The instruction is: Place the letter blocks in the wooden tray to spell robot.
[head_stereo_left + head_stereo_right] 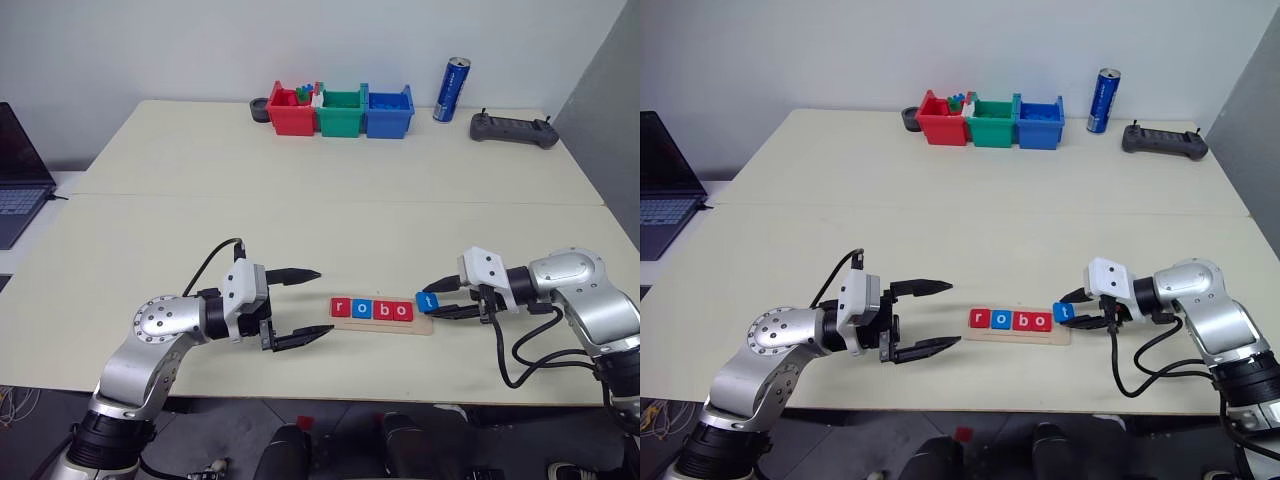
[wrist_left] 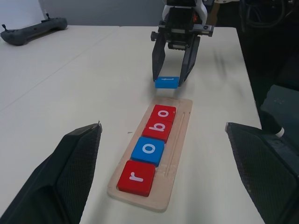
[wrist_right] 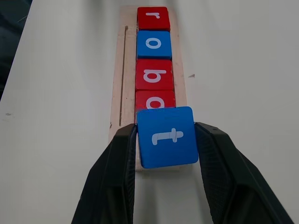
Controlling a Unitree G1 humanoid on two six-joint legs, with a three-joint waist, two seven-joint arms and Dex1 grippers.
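At the far edge of the table stand three bins, a can and a controller, well apart from the tray. The tray holds the tiles r, o, b, o. The right gripper is clamped on the blue t tile, tilted over the tray's right end. The left gripper stands open just beside the tray's left end.

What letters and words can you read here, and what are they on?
"r" on the red block at the wooden tray's end.
"o" on the blue block.
"b" on the red block.
"o" on the red block.
"t" on the blue block in the right gripper.
Blue can: print too small to read.
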